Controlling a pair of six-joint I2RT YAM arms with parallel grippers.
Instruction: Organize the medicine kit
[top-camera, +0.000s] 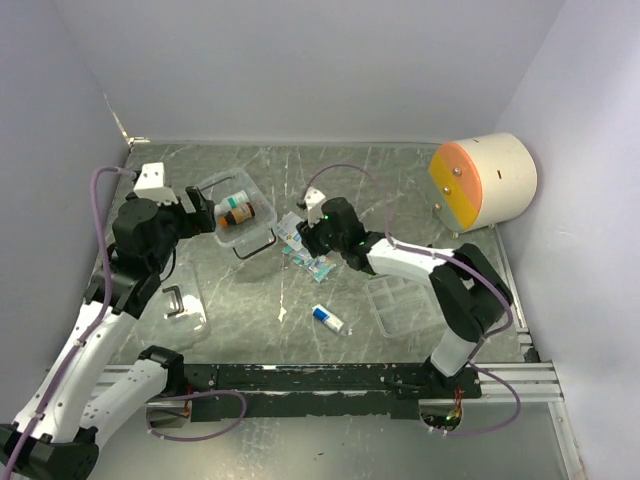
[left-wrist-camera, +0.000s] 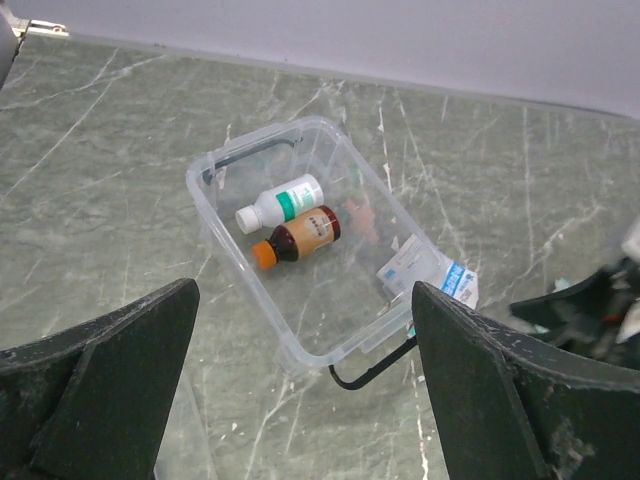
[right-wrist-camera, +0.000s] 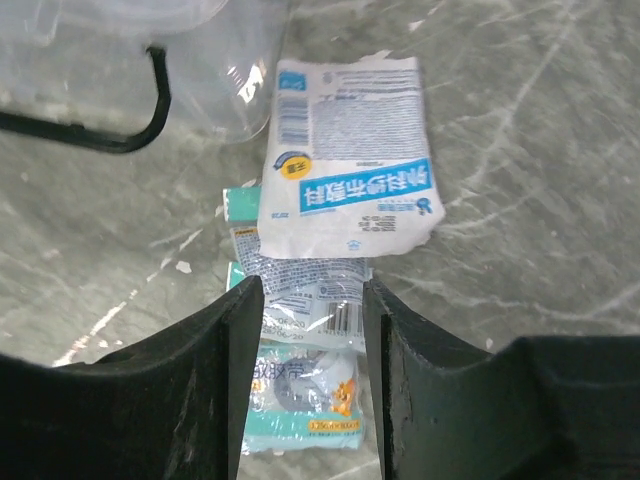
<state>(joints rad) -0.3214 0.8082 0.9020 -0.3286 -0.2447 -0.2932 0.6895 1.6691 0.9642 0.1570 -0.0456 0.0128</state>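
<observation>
The medicine kit's clear box (top-camera: 262, 200) stands open at the back left with a white bottle (left-wrist-camera: 280, 203) and a brown bottle (left-wrist-camera: 297, 237) lying inside; its black wire latch (left-wrist-camera: 375, 372) hangs at the near end. My left gripper (left-wrist-camera: 305, 400) hovers open just short of the box (left-wrist-camera: 240, 280), holding nothing. A pile of packets (top-camera: 305, 255) lies beside the box. My right gripper (right-wrist-camera: 312, 290) is down over the pile, its narrowed jaws either side of a teal plaster packet (right-wrist-camera: 315, 390), open. A white-and-blue packet (right-wrist-camera: 345, 160) lies just beyond.
The clear lid (top-camera: 192, 312) with its black handle lies front left by my left arm. A clear divided tray insert (top-camera: 400, 300) lies right of centre. A small white-and-blue tube (top-camera: 327, 319) lies in the middle. A big cream-and-orange cylinder (top-camera: 483, 182) stands at the back right.
</observation>
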